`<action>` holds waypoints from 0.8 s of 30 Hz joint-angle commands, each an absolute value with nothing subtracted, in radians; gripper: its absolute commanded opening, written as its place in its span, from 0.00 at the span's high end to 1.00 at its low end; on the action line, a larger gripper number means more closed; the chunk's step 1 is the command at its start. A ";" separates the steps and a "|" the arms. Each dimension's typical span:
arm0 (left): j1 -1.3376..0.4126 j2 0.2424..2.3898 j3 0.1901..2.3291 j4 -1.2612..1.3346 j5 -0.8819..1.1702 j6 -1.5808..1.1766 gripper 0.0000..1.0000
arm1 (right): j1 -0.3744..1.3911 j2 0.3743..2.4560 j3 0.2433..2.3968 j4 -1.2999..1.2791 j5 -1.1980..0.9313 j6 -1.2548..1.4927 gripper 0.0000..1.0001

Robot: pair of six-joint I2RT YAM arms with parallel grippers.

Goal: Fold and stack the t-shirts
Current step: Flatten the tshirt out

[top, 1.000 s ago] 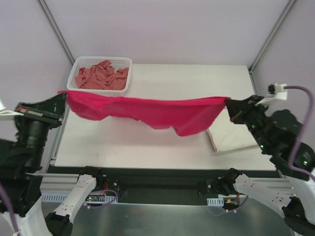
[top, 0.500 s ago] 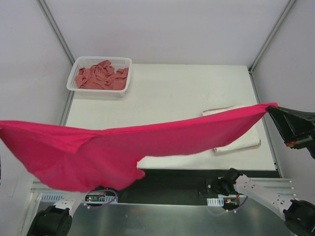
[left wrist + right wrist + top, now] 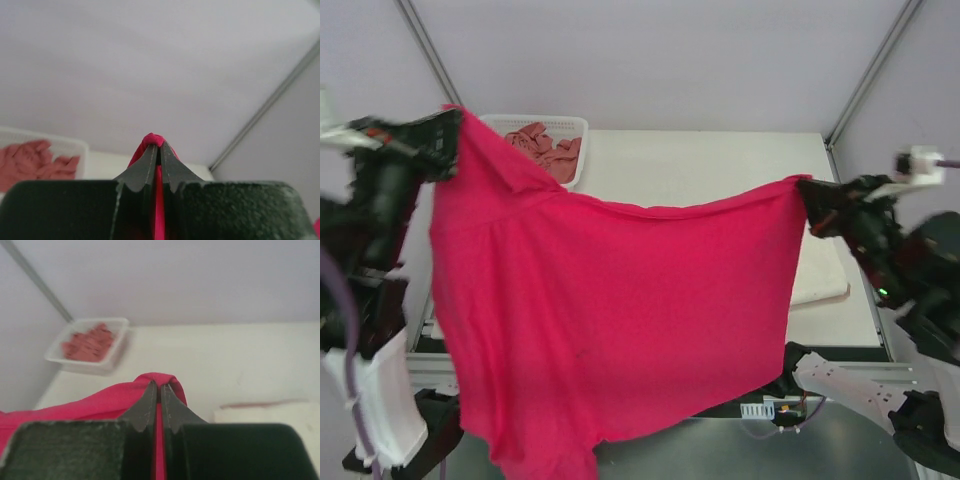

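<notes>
Hung spread in mid-air between both arms: bright magenta-red cloth t-shirt [image 3: 620, 300], draping past the white table's [image 3: 700, 165] near edge. Pinched at one top corner by left gripper [image 3: 157, 152], at the other by right gripper [image 3: 157, 390], both pressed tight on cloth. Likely the spreading step; next called for laying it flat beside the folded cream-white shirt [image 3: 825, 275].

Left gripper [image 3: 448, 130] held high at upper left, right gripper [image 3: 808, 196] at mid right; both clamped tight on red shirt [image 3: 620, 300].
</notes>
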State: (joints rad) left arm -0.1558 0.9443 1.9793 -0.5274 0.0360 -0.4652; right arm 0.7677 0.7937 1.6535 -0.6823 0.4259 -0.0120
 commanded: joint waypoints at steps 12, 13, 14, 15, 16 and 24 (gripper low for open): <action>-0.172 1.580 1.301 -0.347 -0.077 -0.423 1.00 | 0.416 1.581 1.288 -0.492 0.235 0.080 0.99; -0.172 1.592 1.299 -0.345 -0.084 -0.432 1.00 | 0.414 1.609 1.311 -0.495 0.230 0.074 0.99; -0.172 1.609 1.296 -0.339 -0.089 -0.437 1.00 | 0.413 1.646 1.319 -0.492 0.230 0.071 0.99; -0.172 1.615 1.296 -0.334 -0.095 -0.439 1.00 | 0.413 1.660 1.328 -0.491 0.236 0.069 0.99; -0.172 1.621 1.296 -0.331 -0.100 -0.437 1.00 | 0.410 1.670 1.336 -0.486 0.238 0.066 0.99; -0.172 1.698 1.361 -0.328 -0.205 -0.408 1.00 | 0.393 1.767 1.420 -0.500 0.255 0.060 0.99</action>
State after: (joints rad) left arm -0.1642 1.6661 1.2869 -0.3637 -0.1295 -0.4114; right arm 0.4068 1.7393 1.3506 -0.5201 0.2523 0.0662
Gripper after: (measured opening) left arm 0.009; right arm 0.021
